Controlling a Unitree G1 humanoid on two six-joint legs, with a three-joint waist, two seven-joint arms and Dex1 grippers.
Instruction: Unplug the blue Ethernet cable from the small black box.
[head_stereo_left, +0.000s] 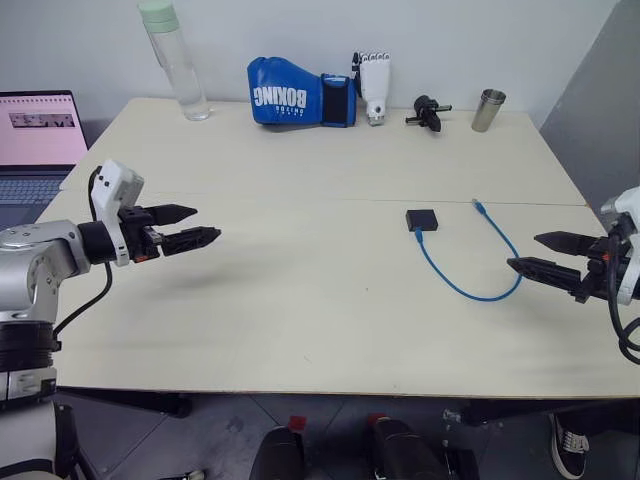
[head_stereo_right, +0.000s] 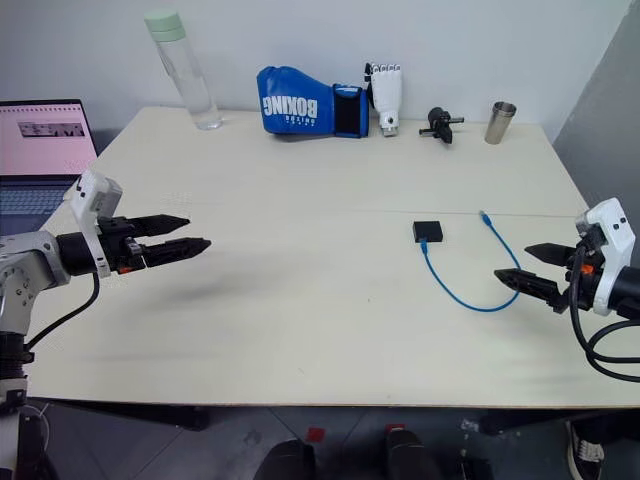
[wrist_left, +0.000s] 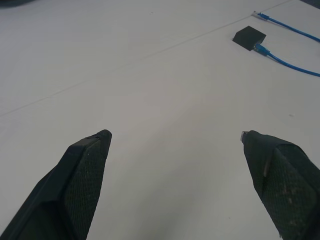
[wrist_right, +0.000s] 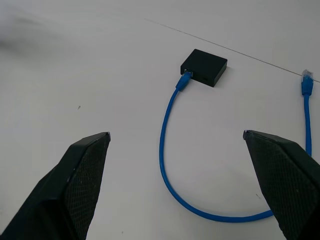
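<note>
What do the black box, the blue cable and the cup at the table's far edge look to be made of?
Small black box: probably matte plastic, without glare. Blue Ethernet cable: flexible, smooth plastic-looking jacket, lying in a loop, with translucent plugs. Cup: likely brushed metal, silvery sheen.

Counter (head_stereo_left: 300, 300) looked smooth, matt; small black box (wrist_right: 204, 67) matt plastic; blue Ethernet cable (wrist_right: 167, 175) glossy; cup (head_stereo_left: 488, 110) brushed metal.

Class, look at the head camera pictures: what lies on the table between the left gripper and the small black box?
Only bare cream tabletop lies between the left gripper and the small flat matte-black box, as the left eye view shows.
</note>
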